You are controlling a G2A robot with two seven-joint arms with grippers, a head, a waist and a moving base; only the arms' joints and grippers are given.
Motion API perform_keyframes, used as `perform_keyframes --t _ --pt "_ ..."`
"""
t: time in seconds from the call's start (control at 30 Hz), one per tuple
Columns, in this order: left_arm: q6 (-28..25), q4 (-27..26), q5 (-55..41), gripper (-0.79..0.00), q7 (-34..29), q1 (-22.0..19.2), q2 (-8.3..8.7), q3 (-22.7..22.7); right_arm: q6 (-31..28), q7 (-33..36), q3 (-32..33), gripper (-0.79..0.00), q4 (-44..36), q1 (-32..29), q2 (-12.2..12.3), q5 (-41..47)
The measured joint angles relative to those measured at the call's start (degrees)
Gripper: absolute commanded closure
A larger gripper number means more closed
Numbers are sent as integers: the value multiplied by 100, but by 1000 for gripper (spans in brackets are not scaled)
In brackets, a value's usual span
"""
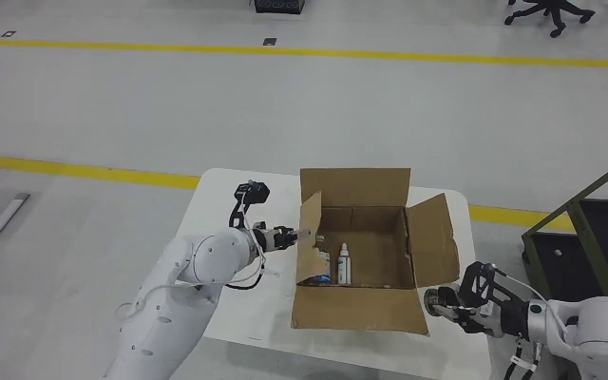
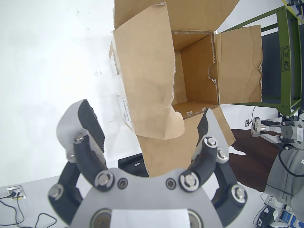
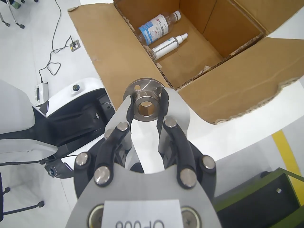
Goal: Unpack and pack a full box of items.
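Right end effector [image 3: 146, 105] grips metal flange [image 3: 142, 85].

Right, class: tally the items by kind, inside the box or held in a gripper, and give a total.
Bottles: 2, a clear bottle and a white spray bottle, lying in the cardboard box.
Flanges: 1, a metal flange held in the right gripper.
Total: 3.

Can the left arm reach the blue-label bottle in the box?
Probably not directly. The open left gripper sits outside the raised flap, which stands between it and the bottle; it would likely need to come over the top.
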Motion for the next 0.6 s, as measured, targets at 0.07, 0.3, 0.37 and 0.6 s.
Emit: perform_keyframes --t 0.07,0.3,0.37,0.6 --pt "-2 5 -17 -785 -2 1 0 -3 4 9 -16 0 14 9 3 17" --pt "-2 3 -10 -785 -2 0 -1 -1 3 7 -10 0 11 6 2 12" --pt "-2 3 -10 -785 -2 0 -1 -1 3 7 -10 0 11 6 2 12" --pt "-2 3 -10 -785 -2 0 -1 -1 275 -386 -366 0 65 265 0 -266"
